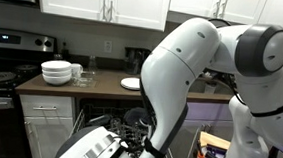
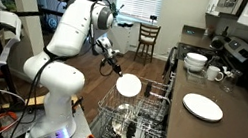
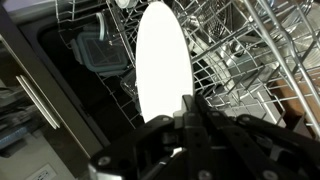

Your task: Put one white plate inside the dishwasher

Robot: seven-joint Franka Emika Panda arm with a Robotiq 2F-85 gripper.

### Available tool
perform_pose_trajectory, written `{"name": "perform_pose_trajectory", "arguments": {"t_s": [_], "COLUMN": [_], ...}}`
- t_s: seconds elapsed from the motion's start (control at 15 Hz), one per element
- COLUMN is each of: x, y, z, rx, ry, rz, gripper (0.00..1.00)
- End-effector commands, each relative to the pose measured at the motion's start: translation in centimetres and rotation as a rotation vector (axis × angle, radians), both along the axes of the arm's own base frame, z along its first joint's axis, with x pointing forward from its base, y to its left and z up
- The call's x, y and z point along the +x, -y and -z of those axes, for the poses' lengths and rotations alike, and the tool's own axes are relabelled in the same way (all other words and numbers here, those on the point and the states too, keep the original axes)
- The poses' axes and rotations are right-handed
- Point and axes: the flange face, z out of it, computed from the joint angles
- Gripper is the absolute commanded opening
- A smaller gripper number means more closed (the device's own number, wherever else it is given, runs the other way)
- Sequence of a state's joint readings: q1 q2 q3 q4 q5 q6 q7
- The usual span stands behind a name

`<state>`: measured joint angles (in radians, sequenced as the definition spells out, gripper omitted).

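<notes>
The end effector (image 2: pixel 116 68) is clamped shut on the rim of the white plate (image 2: pixel 129 84), holding it on edge in the air. The plate hangs just above the pulled-out wire rack (image 2: pixel 134 119) of the open dishwasher (image 2: pixel 153 135), apart from the wires. In the wrist view the plate (image 3: pixel 160 65) shows as a narrow oval over the rack (image 3: pixel 245 50), with a dark square container (image 3: pixel 95 55) lower down inside. On the countertop (image 2: pixel 241 124) a second white plate (image 2: pixel 203 107) lies flat near the front edge. A stack of white bowls (image 2: pixel 195 62) stands at the end beside the stove (image 2: pixel 234 47).
</notes>
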<state>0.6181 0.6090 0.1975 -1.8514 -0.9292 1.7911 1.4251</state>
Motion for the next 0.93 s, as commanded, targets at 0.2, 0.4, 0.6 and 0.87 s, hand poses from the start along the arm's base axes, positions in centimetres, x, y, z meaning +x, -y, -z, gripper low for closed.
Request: {"name": "perform_pose_trajectory", "arguments": {"t_s": [0.2,0.4,0.6,0.87], "x": [0.0,-0.2,-1.1,-2.9], "y": [-0.1,0.0,-0.3,0.1], "z": [0.0,-0.6,-1.8,-3.7], "rx": [0.000,0.028,0.099,0.203], "ry": [0.000,0.013,0.034,0.068], "rz": [0.000,-0.008,-0.038,-0.063], "gripper": [0.04,0.01,0.01,0.01]}}
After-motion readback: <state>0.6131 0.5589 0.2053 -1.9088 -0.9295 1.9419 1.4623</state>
